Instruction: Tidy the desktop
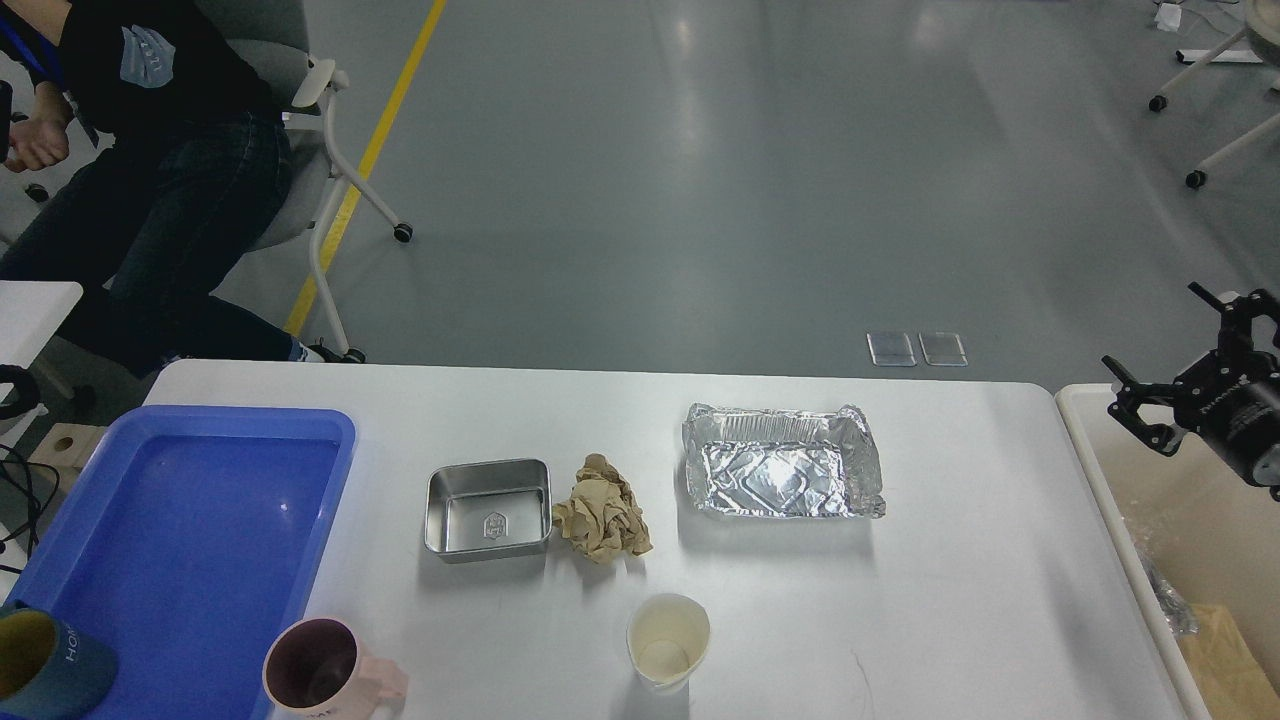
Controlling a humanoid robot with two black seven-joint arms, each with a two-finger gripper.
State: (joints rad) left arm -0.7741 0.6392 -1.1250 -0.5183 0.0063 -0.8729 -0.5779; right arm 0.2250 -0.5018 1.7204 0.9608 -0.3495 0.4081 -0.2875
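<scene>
**Clearing a cluttered desktop**

Filling the lower half of the view, the desktop (960, 610) carries light, easily crushed things. The foil tray (782, 462) looks flimsy and would likely dent; its rim seems the best hold. The crumpled paper (603, 509) is soft and can be pinched anywhere. The steel tin (488, 508) is stiff and probably slippery; an embossed mark on its floor is unreadable. The paper cup (668, 641) would squash. The right gripper (1160, 400) hangs over the bin (1085, 440), fingers spread, empty. The left gripper is out of sight.
</scene>
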